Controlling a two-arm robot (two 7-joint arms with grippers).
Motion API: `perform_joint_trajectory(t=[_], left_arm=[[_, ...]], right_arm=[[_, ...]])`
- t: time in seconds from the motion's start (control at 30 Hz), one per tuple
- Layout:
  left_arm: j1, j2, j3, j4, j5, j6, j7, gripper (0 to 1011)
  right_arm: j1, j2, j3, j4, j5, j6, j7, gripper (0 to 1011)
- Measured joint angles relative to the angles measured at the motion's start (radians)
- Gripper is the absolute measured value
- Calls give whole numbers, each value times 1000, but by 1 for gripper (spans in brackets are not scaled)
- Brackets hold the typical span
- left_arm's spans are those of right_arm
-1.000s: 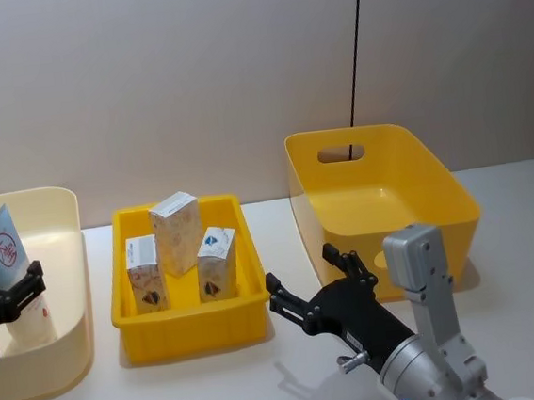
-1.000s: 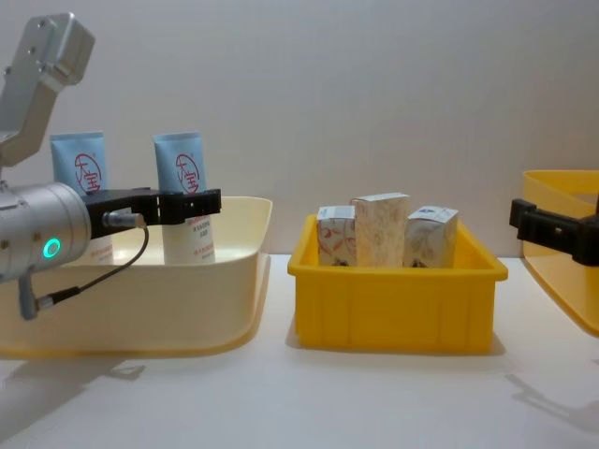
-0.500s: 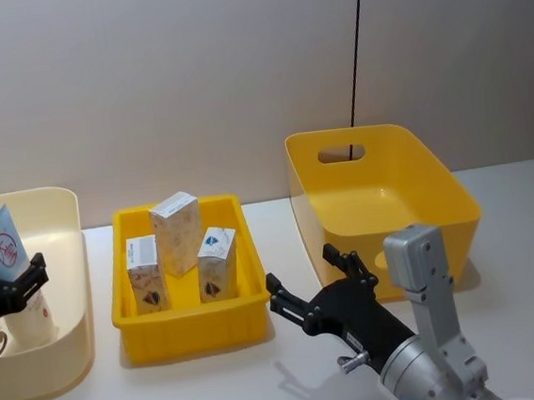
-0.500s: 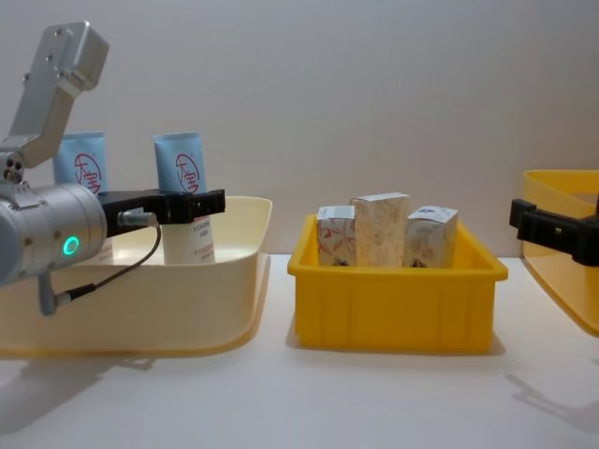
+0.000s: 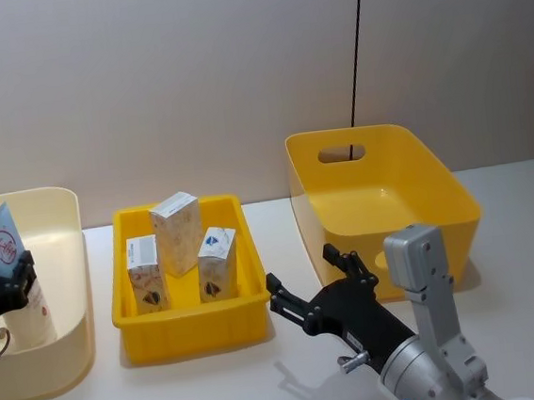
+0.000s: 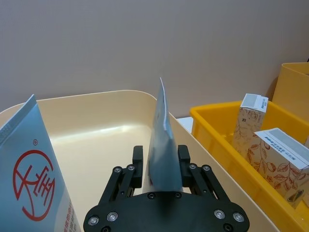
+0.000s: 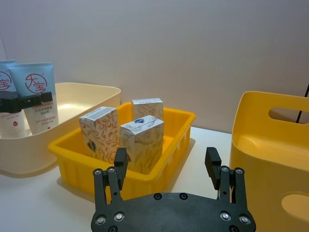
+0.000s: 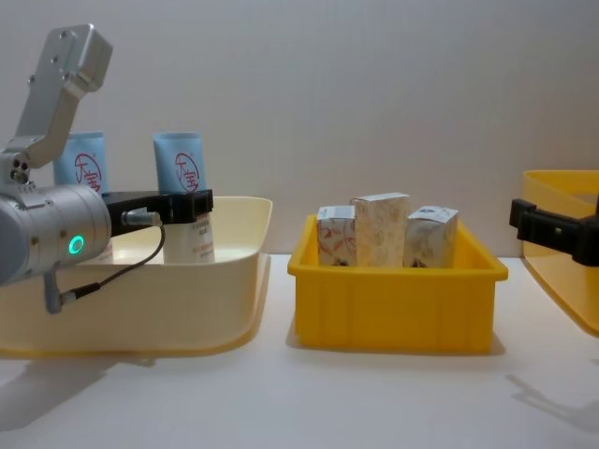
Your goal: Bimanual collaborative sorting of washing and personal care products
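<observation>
Closing on a tall squeeze tube [image 6: 161, 121] with the left gripper [image 6: 161, 153], one finger beside each of its broad faces at about mid-height. Upright, long axis vertical, crimped flat end above the fingers and white lower body below them. Cannot tell whether its foot touches the floor of the cream tub [image 8: 187, 290] — hidden by the tub's near wall in the chest view and by the gripper's own body in the left wrist view. Just to the left of that gripper, a second tube [image 6: 34, 169], upright too, red round logo turned toward the wrist camera, cut off at the picture's edge and partly behind the arm in the chest view. Ahead of the fingers, bare tub floor running to the far wall; close on their right, the tub's rim, and beyond it a yellow tray [image 8: 393, 309] with three cartons [image 8: 379, 227] standing upright and close together, lower ends hidden behind the tray wall. Spread wide and empty on the other side, the right gripper [image 7: 165, 155], low over the table [image 8: 374, 402]. Ahead and to its left, the tray's near corner with open tabletop between; close on its right, the wall of a deep yellow bin [image 5: 436, 184]. Cut off at the chest view's edge, with one dark finger showing in front of the bin
</observation>
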Motion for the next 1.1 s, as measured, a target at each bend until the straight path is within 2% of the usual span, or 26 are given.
perform_joint_trajectory(t=[0.1,0.27,0.47,0.67,1.1], left_arm=[[-1,-1,0,2,0,0,0,382],[0,-2,-3,2,1,-7,-6,290],[5,0,-10,-3,-3,-34,-28,257],[10,10,-22,-18,-20,-79,-78,258],[17,42,-43,-72,-107,-164,-257,257]], right_arm=[[0,0,0,0,0,0,0,1001],[0,0,0,0,0,0,0,1001],[0,0,0,0,0,0,0,1001],[0,0,0,0,0,0,0,1001],[0,0,0,0,0,0,0,1001]])
